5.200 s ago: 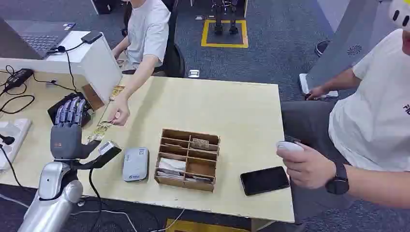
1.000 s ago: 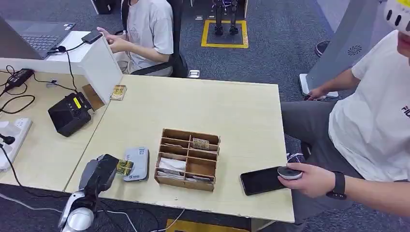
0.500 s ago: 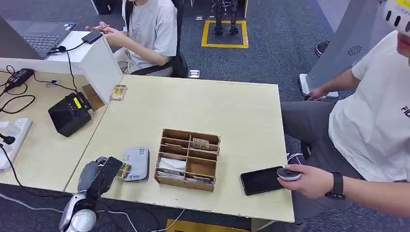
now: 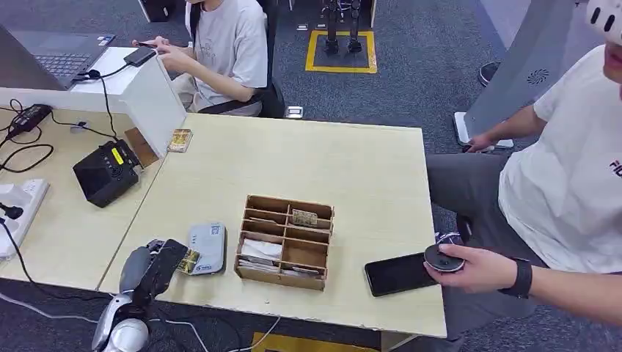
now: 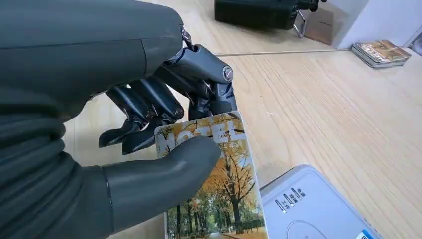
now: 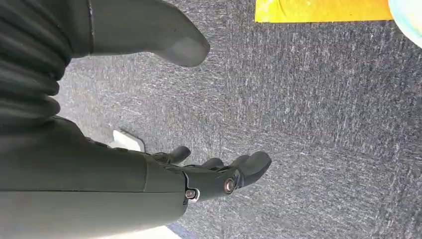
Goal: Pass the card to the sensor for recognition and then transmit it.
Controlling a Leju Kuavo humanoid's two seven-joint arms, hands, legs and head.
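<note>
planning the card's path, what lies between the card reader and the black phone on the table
In the head view, the wooden compartment organizer stands between the grey card reader and the black phone.

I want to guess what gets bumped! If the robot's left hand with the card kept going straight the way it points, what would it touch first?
Probably the grey sensor. The left hand holds the card aimed at it, with the card's edge already at the sensor's side.
</note>
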